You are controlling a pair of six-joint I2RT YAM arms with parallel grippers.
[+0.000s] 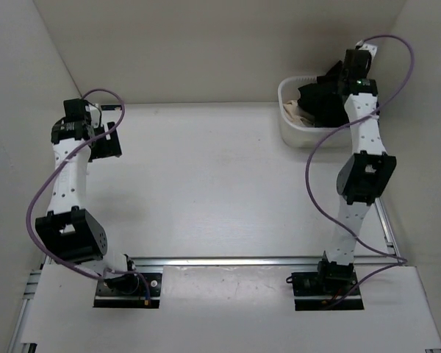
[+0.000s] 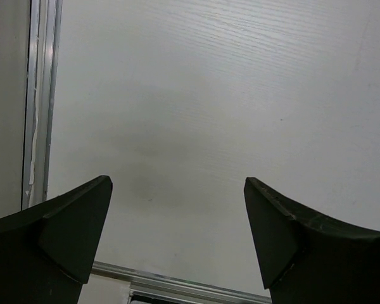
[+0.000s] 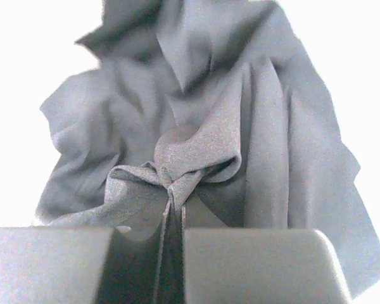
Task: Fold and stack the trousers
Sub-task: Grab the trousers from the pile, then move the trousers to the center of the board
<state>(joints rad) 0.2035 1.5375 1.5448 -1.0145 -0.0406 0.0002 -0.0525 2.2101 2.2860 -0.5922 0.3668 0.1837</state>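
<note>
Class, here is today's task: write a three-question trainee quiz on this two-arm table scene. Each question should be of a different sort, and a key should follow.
1. True or false: the left gripper hangs open over the white table, holding nothing.
2. Pick one. The black soft-fabric trousers lie: A) bunched in the white plastic basket at the table's far right; B) spread flat mid-table; C) draped over the left arm.
3. Fill the gap: the right gripper is shut on a fold of the ____.

Key: 1 true; 2 A; 3 trousers.
</note>
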